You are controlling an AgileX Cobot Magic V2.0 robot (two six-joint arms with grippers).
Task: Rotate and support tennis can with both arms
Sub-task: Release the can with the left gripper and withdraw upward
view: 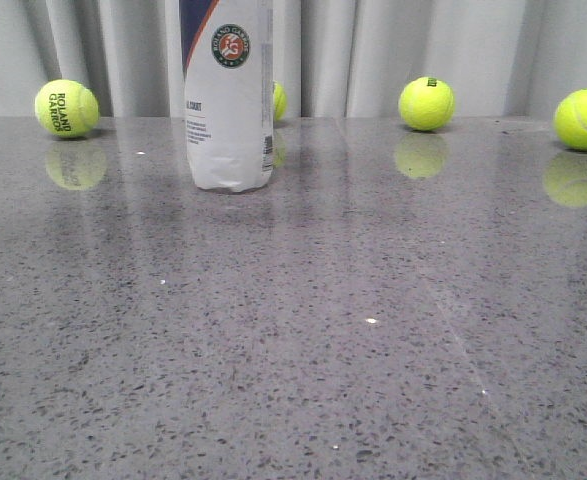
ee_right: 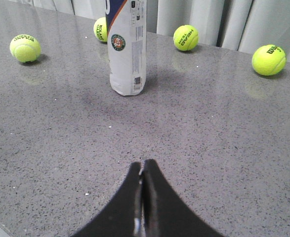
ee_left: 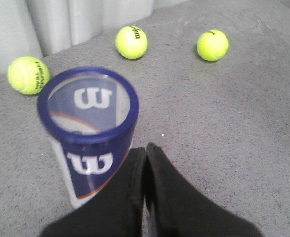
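Observation:
The tennis can (view: 229, 95) stands upright on the grey table, toward the back left, its top cut off by the front view's edge. It shows a white label, a navy band and a round logo. From above, the left wrist view looks onto its navy-rimmed clear lid (ee_left: 88, 103). My left gripper (ee_left: 145, 148) is shut with nothing in it, its tips close beside the can's upper side. In the right wrist view the can (ee_right: 127, 47) stands well ahead of my right gripper (ee_right: 143, 164), which is shut and empty over bare table. Neither gripper appears in the front view.
Yellow-green tennis balls lie along the back by the grey curtain: one far left (view: 66, 108), one half hidden behind the can (view: 279, 100), one right of centre (view: 426, 103), one at the right edge (view: 585, 119). The table (view: 303, 330) is speckled grey stone.

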